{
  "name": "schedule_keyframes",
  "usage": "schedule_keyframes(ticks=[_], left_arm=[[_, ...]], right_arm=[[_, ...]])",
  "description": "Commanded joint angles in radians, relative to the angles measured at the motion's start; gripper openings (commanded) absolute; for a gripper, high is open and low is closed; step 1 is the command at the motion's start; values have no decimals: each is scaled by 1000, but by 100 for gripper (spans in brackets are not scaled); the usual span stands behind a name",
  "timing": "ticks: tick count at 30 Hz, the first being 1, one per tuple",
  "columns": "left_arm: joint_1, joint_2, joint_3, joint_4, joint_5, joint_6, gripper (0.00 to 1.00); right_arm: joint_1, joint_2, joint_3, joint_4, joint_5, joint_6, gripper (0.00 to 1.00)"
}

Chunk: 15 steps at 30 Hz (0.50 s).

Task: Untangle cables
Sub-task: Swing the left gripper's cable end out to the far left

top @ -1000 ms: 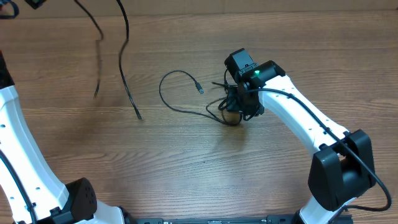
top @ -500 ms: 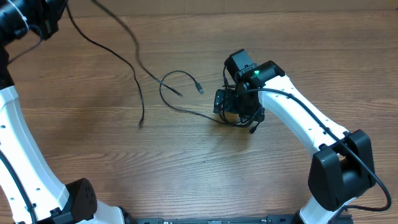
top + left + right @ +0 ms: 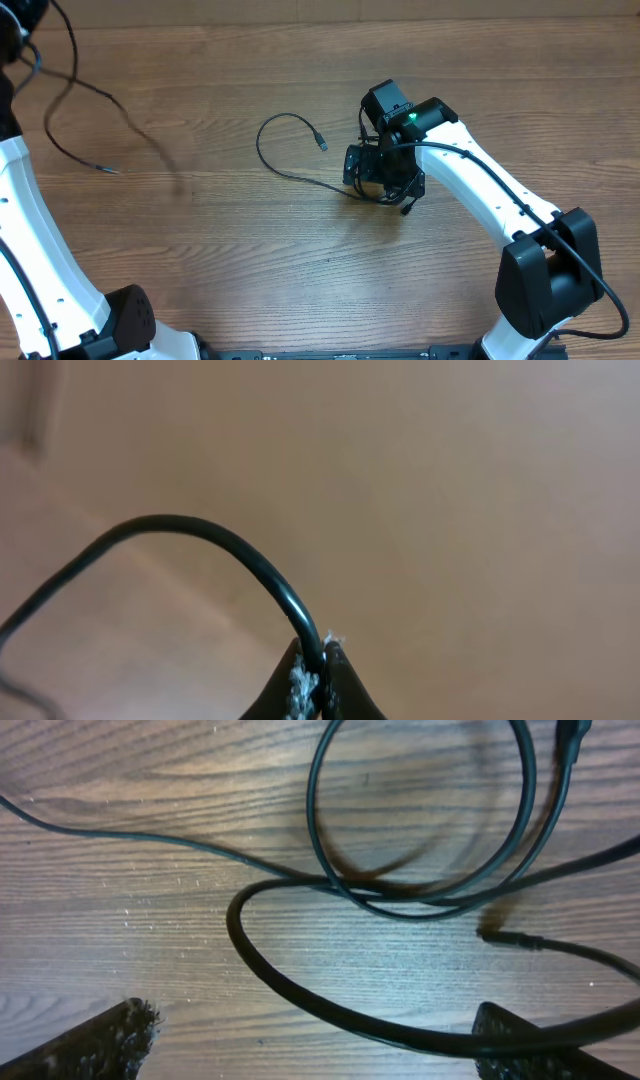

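One black cable [image 3: 62,125] hangs from my left gripper [image 3: 14,22] at the far top-left corner, swinging loose with its tip near the table. In the left wrist view the left gripper [image 3: 315,682] is shut on that cable [image 3: 205,540], which arcs off to the left. A second cable [image 3: 275,165] lies on the wood in an open loop with a silver plug tip [image 3: 321,143]. It runs under my right gripper [image 3: 378,182], which stands open over it. In the right wrist view the right gripper [image 3: 320,1042] straddles a strand [image 3: 330,1005]; a loop [image 3: 420,820] lies beyond, apart from both fingers.
The wooden table [image 3: 250,260] carries only the cables. The right arm [image 3: 480,200] reaches in from the lower right and the left arm [image 3: 30,230] rises along the left edge. A thin cable end [image 3: 505,936] lies near the right finger.
The right gripper has opened and let go of the tangle. The left gripper has pulled its cable away to the top left, clear of the loop.
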Motion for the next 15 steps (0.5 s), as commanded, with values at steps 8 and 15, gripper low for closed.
schedule_keyframes(ticks=[8, 15], left_arm=[[-47, 160, 6, 348, 15, 153, 4], [-23, 337, 6, 360, 16, 152, 5]], right_arm=[[-1, 5, -6, -17, -13, -6, 100], [-1, 5, -7, -29, -13, -6, 100]])
